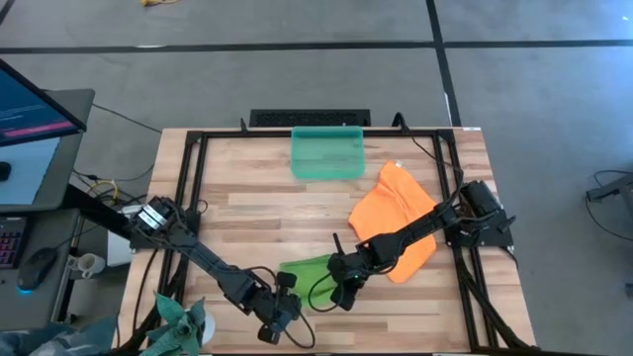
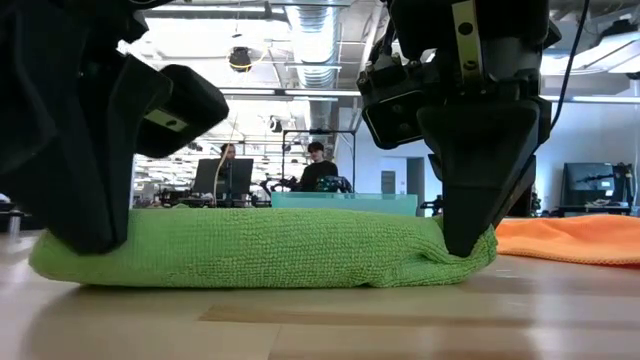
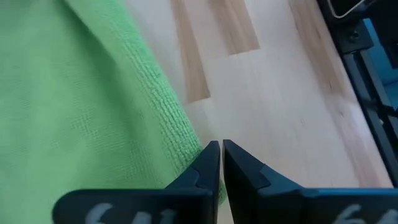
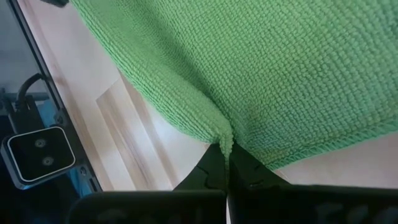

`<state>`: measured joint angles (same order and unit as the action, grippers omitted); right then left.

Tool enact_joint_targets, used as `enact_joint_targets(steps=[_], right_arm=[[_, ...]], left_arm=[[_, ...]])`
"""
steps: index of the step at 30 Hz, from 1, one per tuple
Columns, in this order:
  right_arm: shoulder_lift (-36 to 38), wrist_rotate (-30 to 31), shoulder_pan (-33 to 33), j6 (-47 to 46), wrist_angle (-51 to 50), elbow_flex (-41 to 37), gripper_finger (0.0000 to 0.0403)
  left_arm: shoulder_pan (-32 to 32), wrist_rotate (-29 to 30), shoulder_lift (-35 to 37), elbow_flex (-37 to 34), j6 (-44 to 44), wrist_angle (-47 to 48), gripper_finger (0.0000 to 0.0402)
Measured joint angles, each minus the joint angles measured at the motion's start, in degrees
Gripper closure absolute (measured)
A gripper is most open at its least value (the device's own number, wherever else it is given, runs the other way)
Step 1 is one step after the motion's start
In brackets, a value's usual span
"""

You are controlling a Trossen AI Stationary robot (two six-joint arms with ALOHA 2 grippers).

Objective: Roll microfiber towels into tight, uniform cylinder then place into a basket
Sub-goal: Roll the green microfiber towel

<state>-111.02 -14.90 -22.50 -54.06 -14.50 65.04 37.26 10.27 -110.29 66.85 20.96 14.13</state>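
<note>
The lime green towel (image 1: 305,268) lies as a low, thick folded band on the table near its near edge, and it also shows in the low view (image 2: 270,248). My right gripper (image 1: 343,293) is shut on the band's right end (image 2: 466,250). My left gripper (image 1: 280,318) is shut at the band's left end (image 2: 85,245), with the towel's edge (image 3: 180,124) beside its fingertips (image 3: 221,148). The orange towel (image 1: 396,218) lies spread and rumpled on the table's right side, under my right arm. The teal basket (image 1: 327,151) stands at the far edge. My left gripper's shut fingers point down at the table beside the towel's left edge (image 3: 189,146). The outer side of one finger (image 3: 202,165) lies against that edge. I cannot tell whether any cloth is between the fingers. My right gripper pinches a small puckered fold at the green towel's edge (image 4: 222,134) between its two fingertips. The fingers come from above, pointing down at the band's right end. The towel lies on the table, and the cloth gathers into a ridge at the fingertips.
A black frame (image 1: 188,188) runs round the table's edges. A dark teal spiky thing (image 1: 183,321) sits off the near left corner. A monitor (image 1: 30,119) stands to the left. People (image 2: 318,165) sit in the room beyond the basket (image 2: 345,203).
</note>
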Motion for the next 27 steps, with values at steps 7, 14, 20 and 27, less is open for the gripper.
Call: enact_joint_targets(steps=[7, 14, 20, 27], right_arm=[[0.0, 0.0, 0.0, 0.02, -0.22, 0.04, 0.0394], [0.0, 0.02, 0.0, 0.02, -0.2, 0.03, 0.0394], [0.0, 0.02, 0.02, 0.02, -0.24, 0.04, 0.0394], [0.0, 1.08, 0.11, 1.43, -0.46, 0.04, 0.0394]], left_arm=[[0.0, 6.32, 2.74, 0.02, 0.3, 6.48, 0.0391], [-1.39, 7.07, 2.54, 0.0, 0.67, 10.94, 0.0391], [-2.2, 8.4, 2.51, 0.01, 0.68, 11.08, 0.0391], [-3.38, 8.87, 2.44, -0.34, 3.02, 13.4, 0.0391]])
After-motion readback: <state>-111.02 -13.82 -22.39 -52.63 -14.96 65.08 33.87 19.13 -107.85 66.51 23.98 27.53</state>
